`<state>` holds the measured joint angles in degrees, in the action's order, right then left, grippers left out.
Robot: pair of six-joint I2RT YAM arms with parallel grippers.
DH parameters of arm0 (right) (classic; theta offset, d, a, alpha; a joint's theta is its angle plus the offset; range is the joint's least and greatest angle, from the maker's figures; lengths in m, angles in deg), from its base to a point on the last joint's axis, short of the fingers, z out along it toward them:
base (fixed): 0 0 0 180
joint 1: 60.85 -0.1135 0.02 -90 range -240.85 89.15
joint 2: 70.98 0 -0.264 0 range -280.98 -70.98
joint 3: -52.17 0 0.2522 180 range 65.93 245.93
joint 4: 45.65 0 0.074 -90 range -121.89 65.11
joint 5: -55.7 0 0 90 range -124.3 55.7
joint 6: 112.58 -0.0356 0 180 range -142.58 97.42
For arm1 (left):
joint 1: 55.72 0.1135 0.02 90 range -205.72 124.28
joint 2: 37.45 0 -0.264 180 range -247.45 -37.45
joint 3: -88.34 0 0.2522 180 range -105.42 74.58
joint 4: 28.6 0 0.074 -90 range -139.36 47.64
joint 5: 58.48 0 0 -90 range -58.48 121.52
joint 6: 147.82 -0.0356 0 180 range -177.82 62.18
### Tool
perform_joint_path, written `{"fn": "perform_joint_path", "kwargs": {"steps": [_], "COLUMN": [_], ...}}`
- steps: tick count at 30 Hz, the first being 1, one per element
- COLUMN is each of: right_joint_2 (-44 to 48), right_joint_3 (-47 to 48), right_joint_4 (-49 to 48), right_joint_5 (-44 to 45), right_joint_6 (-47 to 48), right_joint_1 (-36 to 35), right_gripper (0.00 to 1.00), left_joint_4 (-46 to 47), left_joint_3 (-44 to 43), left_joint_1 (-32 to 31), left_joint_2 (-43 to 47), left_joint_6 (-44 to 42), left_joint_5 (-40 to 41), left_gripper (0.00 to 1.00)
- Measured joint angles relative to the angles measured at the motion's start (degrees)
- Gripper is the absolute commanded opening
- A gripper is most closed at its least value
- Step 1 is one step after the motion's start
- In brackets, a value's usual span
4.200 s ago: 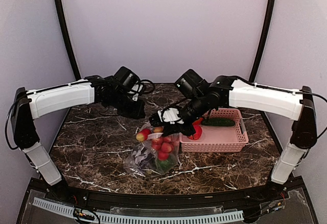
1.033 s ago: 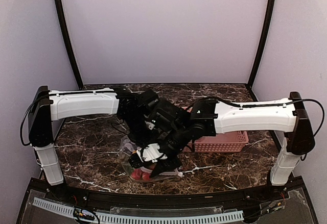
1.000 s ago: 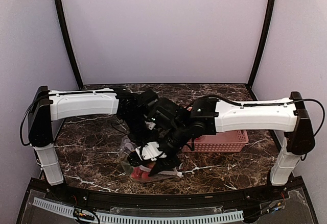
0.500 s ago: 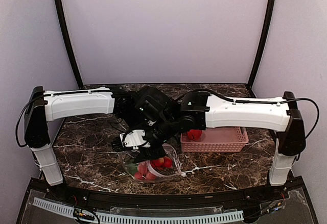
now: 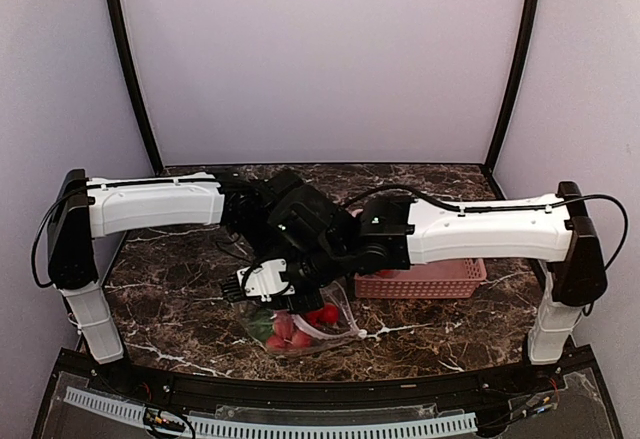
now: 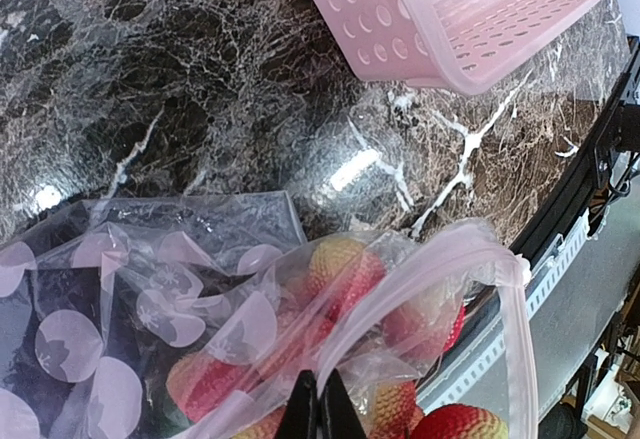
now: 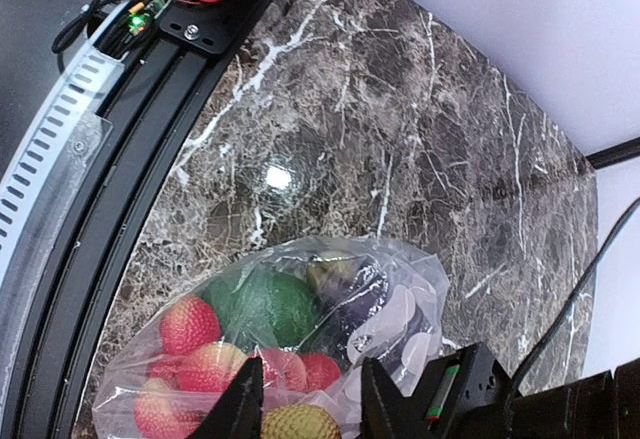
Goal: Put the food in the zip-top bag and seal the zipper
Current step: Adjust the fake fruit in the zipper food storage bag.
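Clear, crinkled film blurs most of the food. In the right wrist view the zip-top bag (image 7: pixel 398 304) lies at the lower centre of the frame, its lower part cut off by the edge. Through it show bumpy red berries (image 7: pixel 190 324), a smooth green pepper (image 7: pixel 265 309) and a dark piece behind the pepper, too veiled by the pale printed spots to name.

The right gripper (image 7: pixel 310 384) hangs over the bag with its two black fingers apart and nothing clamped between them. Whether they touch the film cannot be told.

In the top view the left gripper is hidden beneath the black wrist of the right arm (image 5: pixel 490 229). In the left wrist view the left gripper (image 6: pixel 318 404) is cut off at the bottom centre. Its thin dark jaws are pressed together on the bag's film right at the mouth. There the zipper (image 6: pixel 400 281), a flat, pale pinkish strip, arches up and over to the right above more berries.

At the upper right a pink lattice basket (image 6: pixel 450 19) with round holes runs out of frame. It sits on the glossy dark marble table (image 6: pixel 200 79), which is veined in white.
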<state>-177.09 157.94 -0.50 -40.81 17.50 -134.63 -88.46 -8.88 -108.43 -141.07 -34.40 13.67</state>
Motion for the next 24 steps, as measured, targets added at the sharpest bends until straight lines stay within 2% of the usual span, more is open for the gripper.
{"fn": "perform_joint_path", "kwargs": {"steps": [2, 5, 7, 19, 24], "right_joint_2": [0.6, 1.7, 2.8, 5.5, 5.5], "right_joint_3": [-1.0, -2.8, -3.7, -4.0, -5.4], "right_joint_4": [-1.1, -2.1, -1.9, 2.8, 8.0], "right_joint_5": [1.4, 2.4, 2.3, 3.6, 4.3], "right_joint_6": [0.2, 0.4, 1.2, 5.5, 6.3], "right_joint_1": [0.0, 0.0, 0.0, -0.8, -1.0], "right_gripper": [0.28, 0.38, 0.42, 0.45, 0.47], "left_joint_4": [0.3, 0.7, 1.1, 4.2, 4.3], "left_joint_3": [0.0, 0.0, 0.0, 0.1, 0.1], "left_joint_1": [0.1, 0.1, 0.2, 1.0, 2.1], "left_joint_2": [0.0, 0.0, 0.0, 0.4, 0.6], "left_joint_6": [0.1, 0.3, 0.4, 1.4, 1.9], "left_joint_5": [0.2, 0.6, 0.8, -5.7, -9.4], "left_gripper": [0.01, 0.01, 0.01, 0.01, 0.01]}}
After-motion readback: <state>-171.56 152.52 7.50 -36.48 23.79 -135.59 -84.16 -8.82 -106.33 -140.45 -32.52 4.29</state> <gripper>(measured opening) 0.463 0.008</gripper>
